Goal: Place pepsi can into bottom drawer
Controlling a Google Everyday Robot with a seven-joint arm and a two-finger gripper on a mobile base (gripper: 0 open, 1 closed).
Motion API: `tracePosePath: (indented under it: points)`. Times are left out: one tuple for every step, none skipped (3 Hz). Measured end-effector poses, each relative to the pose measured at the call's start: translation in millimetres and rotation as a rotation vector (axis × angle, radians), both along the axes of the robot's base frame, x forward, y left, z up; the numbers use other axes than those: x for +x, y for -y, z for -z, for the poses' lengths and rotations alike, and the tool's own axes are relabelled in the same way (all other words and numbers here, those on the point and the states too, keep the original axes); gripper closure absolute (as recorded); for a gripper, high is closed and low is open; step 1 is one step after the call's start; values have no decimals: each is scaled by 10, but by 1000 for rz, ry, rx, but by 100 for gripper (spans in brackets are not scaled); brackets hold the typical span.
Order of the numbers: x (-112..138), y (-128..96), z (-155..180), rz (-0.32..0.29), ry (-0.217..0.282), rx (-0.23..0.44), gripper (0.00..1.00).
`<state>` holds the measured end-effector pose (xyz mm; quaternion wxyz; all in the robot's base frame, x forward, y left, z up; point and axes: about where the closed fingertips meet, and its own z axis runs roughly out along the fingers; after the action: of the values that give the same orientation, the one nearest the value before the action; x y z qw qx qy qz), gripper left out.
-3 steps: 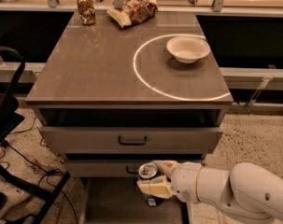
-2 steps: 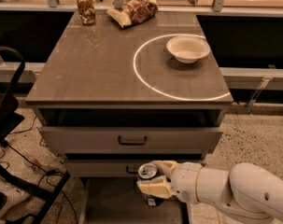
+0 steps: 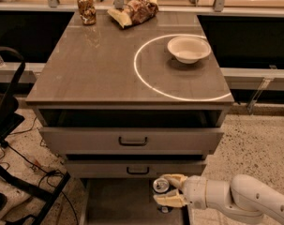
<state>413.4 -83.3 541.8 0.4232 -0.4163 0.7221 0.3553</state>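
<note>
The bottom drawer [image 3: 118,205] is pulled out below the two upper drawers and shows a flat grey floor. My gripper [image 3: 168,190] reaches in from the right on a white arm and is over the drawer's right part. Its two cream fingers [image 3: 172,200] are shut on the pepsi can [image 3: 160,185], of which I see mainly the silver top. The can is held upright, low over the drawer floor; I cannot tell whether it touches the floor.
On the cabinet top [image 3: 99,64] stand a white bowl [image 3: 188,48], a brownish patterned can [image 3: 86,7] and a snack bag [image 3: 134,8]. The middle drawer [image 3: 132,140] is partly open. A black chair frame [image 3: 10,125] stands at the left.
</note>
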Motion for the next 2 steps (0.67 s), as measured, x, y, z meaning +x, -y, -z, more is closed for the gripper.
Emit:
tracePosePath:
  points:
    - [77, 123, 606, -107, -25, 23, 100]
    - [134, 214, 1023, -169, -50, 35, 100]
